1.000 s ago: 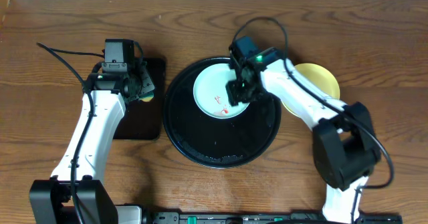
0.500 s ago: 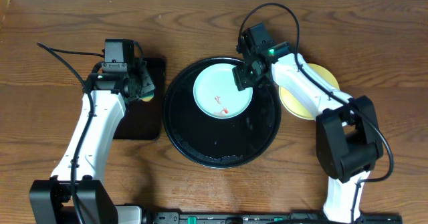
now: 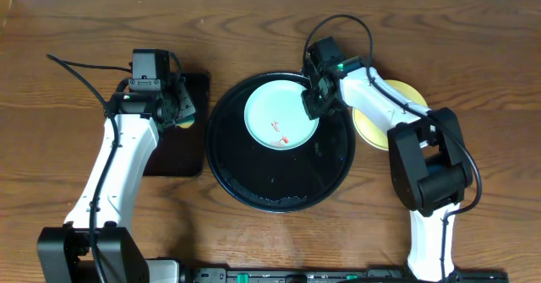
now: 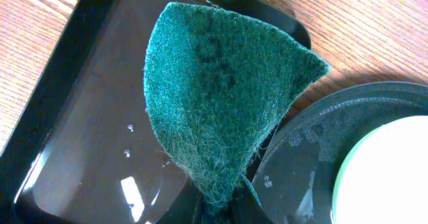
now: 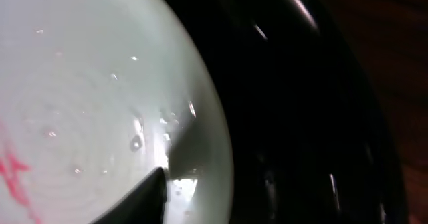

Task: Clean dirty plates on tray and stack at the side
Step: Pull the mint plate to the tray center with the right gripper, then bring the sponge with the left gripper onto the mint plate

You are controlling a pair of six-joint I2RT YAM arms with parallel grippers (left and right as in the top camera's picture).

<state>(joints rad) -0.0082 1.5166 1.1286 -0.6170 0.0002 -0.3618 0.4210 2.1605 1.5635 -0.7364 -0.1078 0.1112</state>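
Note:
A light blue plate (image 3: 279, 119) with red-orange smears lies in the upper part of the round black tray (image 3: 279, 190). It also fills the left of the right wrist view (image 5: 87, 83). My right gripper (image 3: 311, 104) is open at this plate's right rim. One finger (image 5: 144, 194) rests on the plate's inside; the other is lost against the dark tray. A pale yellow plate (image 3: 407, 101) lies on the table right of the tray, partly under the right arm. My left gripper (image 4: 224, 210) is shut on a green scouring pad (image 4: 221, 97).
The left gripper (image 3: 180, 112) hangs over a small rectangular black tray (image 3: 173, 156) with wet drops (image 4: 80, 150). The round tray's rim (image 4: 321, 137) and the blue plate's edge (image 4: 394, 177) show at the right of the left wrist view. The table's far edge runs along the top.
My right gripper moved from over the plate's right part up towards the tray's far rim, then came back down to the plate's right rim. The left arm and plates have not moved.

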